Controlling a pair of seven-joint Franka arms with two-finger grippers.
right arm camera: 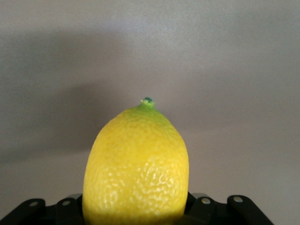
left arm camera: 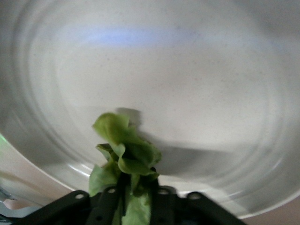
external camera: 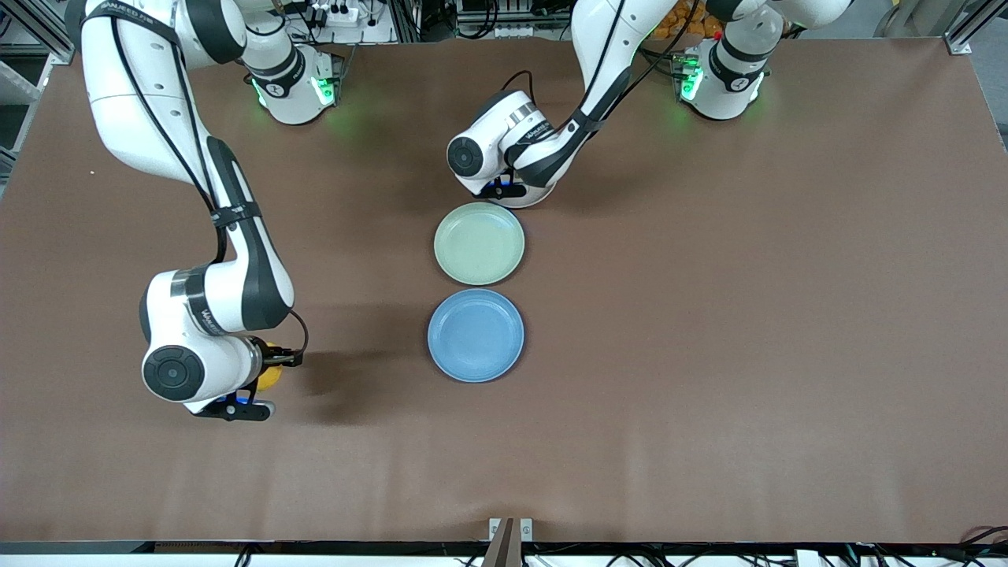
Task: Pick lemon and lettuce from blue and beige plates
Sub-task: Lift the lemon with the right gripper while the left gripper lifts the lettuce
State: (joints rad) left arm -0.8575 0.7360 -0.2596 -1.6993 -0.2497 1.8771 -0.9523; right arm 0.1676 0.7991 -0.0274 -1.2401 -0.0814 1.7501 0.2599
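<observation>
Yellow oval lemon [right arm camera: 136,164] clamped in right gripper [external camera: 264,378], over brown table [external camera: 709,315] toward right arm's end from round blue plate [external camera: 476,335] | leafy green lettuce [left arm camera: 124,159] pinched in left gripper [left arm camera: 131,197] over round pale beige plate [external camera: 479,242], beside blue plate

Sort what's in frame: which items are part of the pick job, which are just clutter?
Job items: lemon held in the right gripper, over bare table; lettuce held in the left gripper, at the beige plate's edge; blue plate, now bare.

Lying about: a bare pale green plate on the table.
</observation>
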